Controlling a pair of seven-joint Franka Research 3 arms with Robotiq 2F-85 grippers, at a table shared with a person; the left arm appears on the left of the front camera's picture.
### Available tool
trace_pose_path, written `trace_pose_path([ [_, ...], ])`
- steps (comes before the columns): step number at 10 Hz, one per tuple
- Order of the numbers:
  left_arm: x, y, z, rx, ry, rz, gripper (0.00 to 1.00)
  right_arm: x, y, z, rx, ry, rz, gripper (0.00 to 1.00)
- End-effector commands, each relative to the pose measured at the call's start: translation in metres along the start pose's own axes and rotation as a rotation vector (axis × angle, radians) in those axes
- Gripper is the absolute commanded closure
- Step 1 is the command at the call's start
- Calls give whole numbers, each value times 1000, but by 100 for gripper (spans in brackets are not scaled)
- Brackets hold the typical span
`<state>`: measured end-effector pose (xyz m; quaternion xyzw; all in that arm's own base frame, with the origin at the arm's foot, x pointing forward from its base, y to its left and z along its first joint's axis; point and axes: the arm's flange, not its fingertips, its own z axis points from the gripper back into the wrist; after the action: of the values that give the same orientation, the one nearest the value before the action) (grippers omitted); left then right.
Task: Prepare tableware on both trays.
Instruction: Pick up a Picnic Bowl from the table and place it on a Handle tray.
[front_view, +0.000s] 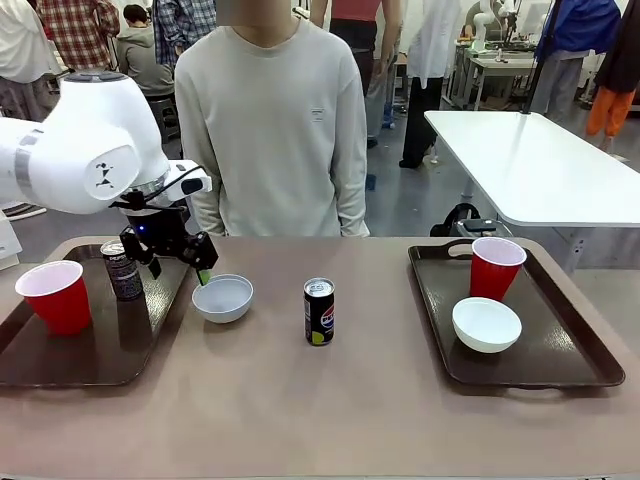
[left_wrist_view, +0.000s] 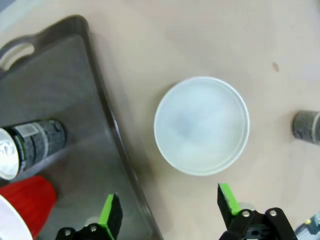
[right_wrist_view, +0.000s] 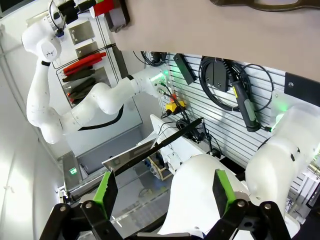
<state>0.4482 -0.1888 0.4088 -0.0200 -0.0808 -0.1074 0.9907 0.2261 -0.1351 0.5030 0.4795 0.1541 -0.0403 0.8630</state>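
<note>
1. Light brown tabletop (front_view: 320, 415): nearest the camera, it carries every item listed below.
2. Person in a pale sweatshirt (front_view: 270, 130): stands at the far edge, centre.
3. Two dark brown rectangular plastic trays with raised rims and cut-out handles: left tray (front_view: 120, 340) (left_wrist_view: 55, 90) and right tray (front_view: 555, 350), one at each end of the table.
4. Two plain white round bowls: tray bowl (front_view: 486, 323) sits on the right tray. Loose bowl (front_view: 222, 297) (left_wrist_view: 201, 125) sits on bare table just beside the left tray's rim, not touching it.
5. Two red plastic cups with white insides: left cup (front_view: 57, 295) (left_wrist_view: 25, 202) and right cup (front_view: 496, 266), one upright on each tray.
6. Two small black drink cans: tray can (front_view: 123, 269) (left_wrist_view: 35, 145) stands upright on the left tray, near its far right corner. Table can (front_view: 319, 311) (left_wrist_view: 306, 126) stands upright at table centre, apart from both trays.
7. White left arm (front_view: 80, 145): reaches in from the left, wrist pointing down. The left gripper (front_view: 180, 268) (left_wrist_view: 169, 205) hovers over the tray rim next to the loose bowl. Its fingers are spread wide with nothing between them; the tray can stands close behind.
8. Right gripper (right_wrist_view: 162, 192): fingers spread wide and empty, facing a slatted panel (right_wrist_view: 220, 115) hung with cables.
</note>
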Motion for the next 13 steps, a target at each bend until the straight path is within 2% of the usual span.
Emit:
trace_pose_path([
  [1,19,-3,-9,41,0,45,0,0,-2,-2,13,0,18,0],
  [3,15,-4,-11,-20,-9,28,0,0,-2,-2,13,0,18,0],
  [6,17,1,-14,-4,16,21,0,0,-2,-2,13,0,18,0],
  [8,26,6,-37,-47,126,47,0,0,-2,-2,13,0,18,0],
  [9,32,4,-46,-34,146,34,0,0,-2,-2,13,0,18,0],
  [11,37,0,-59,-8,123,18,0,0,-2,-2,13,0,18,0],
  [12,38,-2,-62,-33,110,8,0,0,-2,-2,13,0,18,0],
  [13,40,-3,-63,-37,107,-6,54,0,-2,-2,13,0,18,0],
])
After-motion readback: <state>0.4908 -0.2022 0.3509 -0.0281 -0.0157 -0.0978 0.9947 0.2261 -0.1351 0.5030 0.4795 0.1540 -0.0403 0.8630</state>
